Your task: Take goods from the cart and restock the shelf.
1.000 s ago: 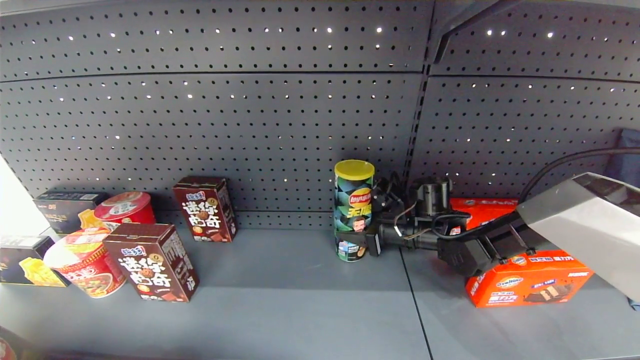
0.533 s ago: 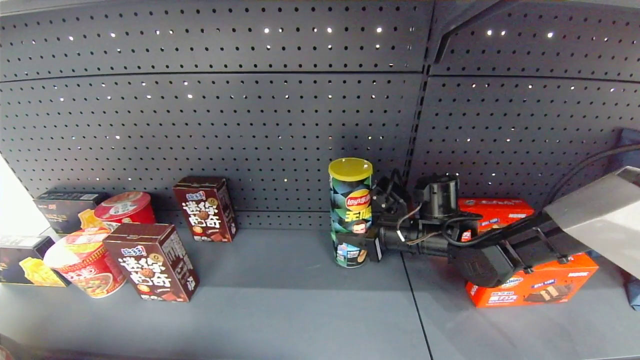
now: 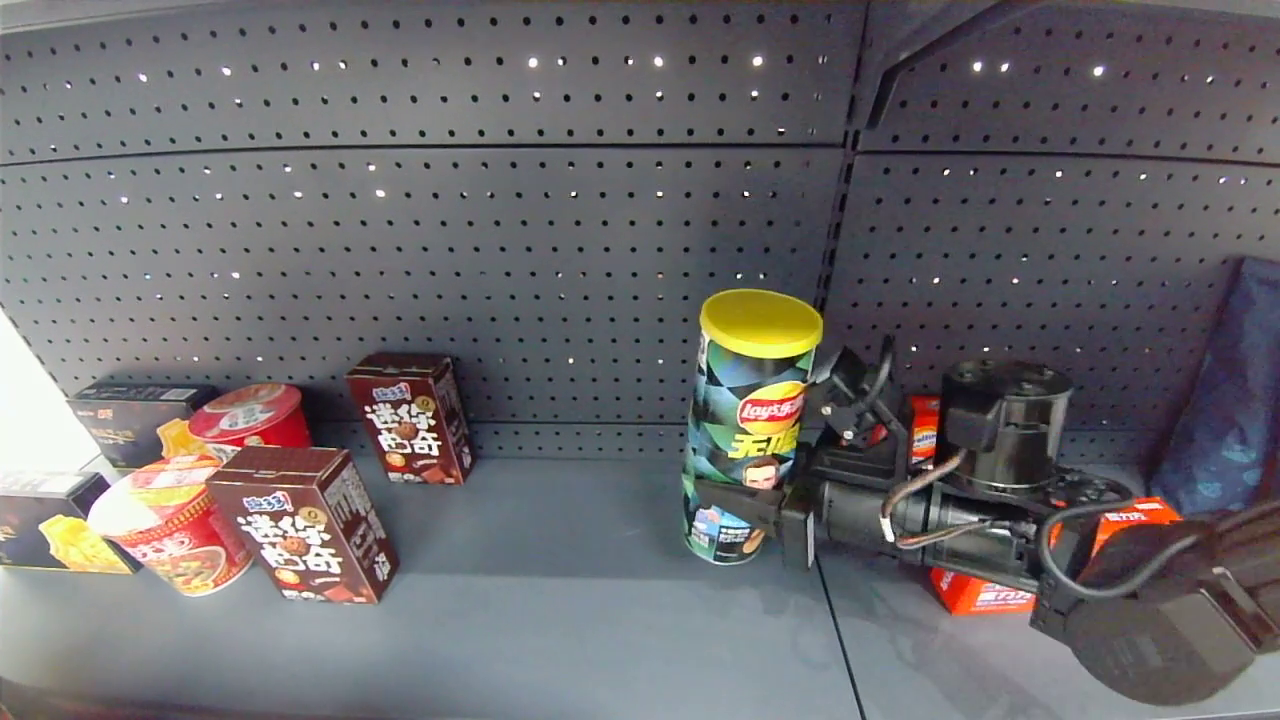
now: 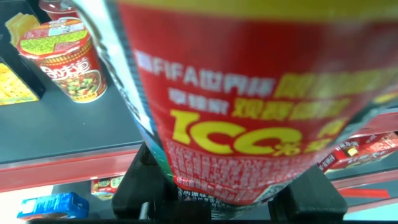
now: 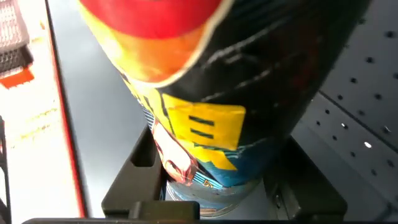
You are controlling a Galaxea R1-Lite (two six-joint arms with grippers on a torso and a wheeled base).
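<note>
Chip can (image 3: 752, 420) — nearer, in right gripper (image 3: 748, 498)

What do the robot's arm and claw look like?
The right arm is matte black, in chunky segments with a squat cylinder on top. Thin black and pale cables loop along it. Its claw has flat black fingers; the left claw looks equally black and blocky.

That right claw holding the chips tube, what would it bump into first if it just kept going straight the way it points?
Bare shelf lies ahead of the right gripper and its chips can. Farther on, it would probably meet the brown box by the back panel, though depth is unclear.
</note>
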